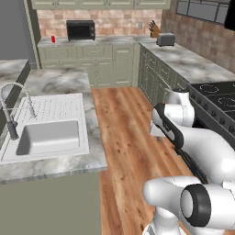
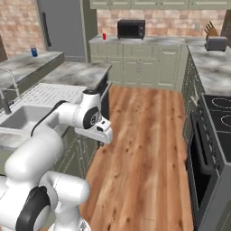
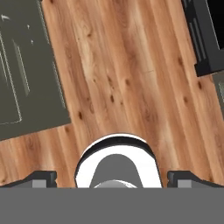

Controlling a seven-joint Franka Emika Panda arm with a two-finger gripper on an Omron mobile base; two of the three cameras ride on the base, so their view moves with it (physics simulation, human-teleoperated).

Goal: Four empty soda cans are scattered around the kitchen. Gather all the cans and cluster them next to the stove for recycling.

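A red soda can (image 1: 53, 39) (image 2: 104, 36) stands on the far back counter, left of the black microwave (image 1: 81, 30). A blue soda can (image 2: 34, 52) sits on the raised marble counter at the far left. The stove (image 1: 215, 98) (image 2: 220, 122) with its black glass top and white rings is at the right. My gripper (image 1: 158, 132) (image 2: 103, 135) (image 3: 113, 179) hangs over the wood floor in the aisle, pointing down, far from either can. Its fingertips (image 3: 43, 178) are spread wide, open, with floor planks and a rounded white part of my own arm in view between them.
A white sink (image 1: 46, 133) with a spring faucet (image 1: 11, 110) sits in the island on the left. A toaster (image 1: 165, 39) and a knife block (image 1: 155, 30) stand on the right counter beyond the stove. The dark oven door (image 3: 208, 35) and green cabinets (image 3: 26, 65) border the aisle.
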